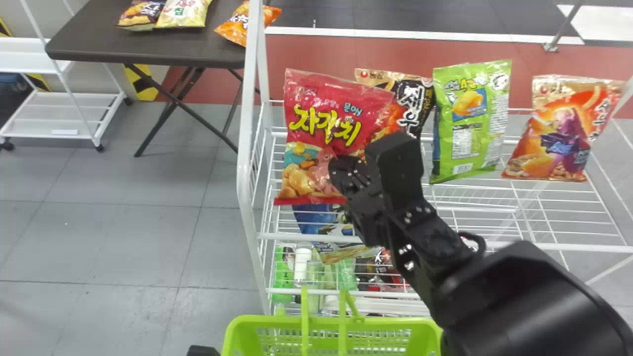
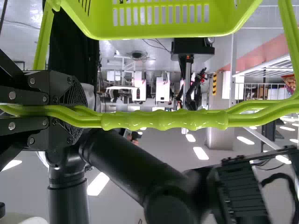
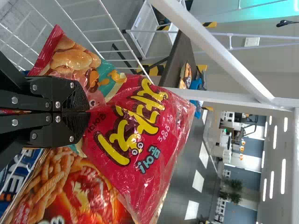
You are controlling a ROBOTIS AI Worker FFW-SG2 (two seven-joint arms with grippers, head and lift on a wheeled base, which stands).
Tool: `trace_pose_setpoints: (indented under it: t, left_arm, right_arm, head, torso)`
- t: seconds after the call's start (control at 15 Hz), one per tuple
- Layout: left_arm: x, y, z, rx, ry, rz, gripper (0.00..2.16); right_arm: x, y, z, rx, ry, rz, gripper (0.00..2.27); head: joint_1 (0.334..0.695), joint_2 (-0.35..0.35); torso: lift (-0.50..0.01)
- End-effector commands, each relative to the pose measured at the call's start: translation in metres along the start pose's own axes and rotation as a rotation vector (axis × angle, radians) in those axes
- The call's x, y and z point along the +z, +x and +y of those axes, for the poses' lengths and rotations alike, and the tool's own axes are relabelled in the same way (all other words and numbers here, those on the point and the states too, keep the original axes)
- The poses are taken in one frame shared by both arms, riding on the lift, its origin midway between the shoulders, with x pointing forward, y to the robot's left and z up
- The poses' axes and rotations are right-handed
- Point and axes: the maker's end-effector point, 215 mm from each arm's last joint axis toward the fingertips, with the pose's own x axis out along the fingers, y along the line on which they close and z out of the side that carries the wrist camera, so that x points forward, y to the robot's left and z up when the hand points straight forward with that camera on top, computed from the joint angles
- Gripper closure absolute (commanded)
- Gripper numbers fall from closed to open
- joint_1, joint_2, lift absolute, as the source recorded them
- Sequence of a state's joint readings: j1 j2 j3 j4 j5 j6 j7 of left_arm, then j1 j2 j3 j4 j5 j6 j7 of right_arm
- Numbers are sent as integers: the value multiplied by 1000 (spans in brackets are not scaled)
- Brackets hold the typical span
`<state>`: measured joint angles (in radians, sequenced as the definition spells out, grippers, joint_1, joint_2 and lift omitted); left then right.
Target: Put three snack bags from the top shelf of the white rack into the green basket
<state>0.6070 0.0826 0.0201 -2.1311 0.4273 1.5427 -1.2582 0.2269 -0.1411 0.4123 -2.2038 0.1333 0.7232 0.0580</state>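
The left gripper clasped the green basket, the right gripper pinched the undelivered red bag, and the completed count was unclear.

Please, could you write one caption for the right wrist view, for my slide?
The right pincer grips a red snack bag, with an orange one behind it.

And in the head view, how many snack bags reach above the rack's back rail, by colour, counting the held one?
Red: 1 (bag in the right hand)
Green: 1 (bag)
Mostly orange: 2 (far-right bag, half-hidden bag)
Total: 4
A thin blue edge beside the green bag is too slight to class.
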Motion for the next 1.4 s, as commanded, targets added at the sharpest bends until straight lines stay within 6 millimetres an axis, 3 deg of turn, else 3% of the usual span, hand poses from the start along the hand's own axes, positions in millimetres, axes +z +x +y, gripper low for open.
trace_pose_setpoints:
  t: [0.0,0.2,0.33,0.47,0.6,0.8,1.33]
  left_arm:
    - [9,-7,1,11,9,-22,2145]
    - [21,-11,2,25,31,-36,2145]
    - [21,-10,2,30,32,-36,2145]
    - [20,-12,6,41,29,-47,2145]
    - [23,-11,9,55,49,-58,2145]
    - [24,-10,9,60,56,-61,2145]
    - [18,-4,7,60,63,-48,2145]
  right_arm:
    - [-5,-47,-22,-58,-21,18,2047]
    - [-19,-130,-71,-143,8,83,2047]
    - [-32,-169,-85,-145,32,138,2047]
    - [-84,-202,-82,-90,116,339,2047]
    - [-125,-231,-53,3,232,502,2047]
    - [-140,-251,1,143,381,554,2047]
    - [-190,-256,110,399,430,733,2047]
  head:
    - [695,-69]
    - [695,-180]
    - [695,-278]
    - [695,-350]
    - [695,-350]
    - [695,-350]
    - [695,-350]
  torso:
    - [0]
    - [0]
    - [0]
    - [0]
    - [0]
    - [0]
    - [0]
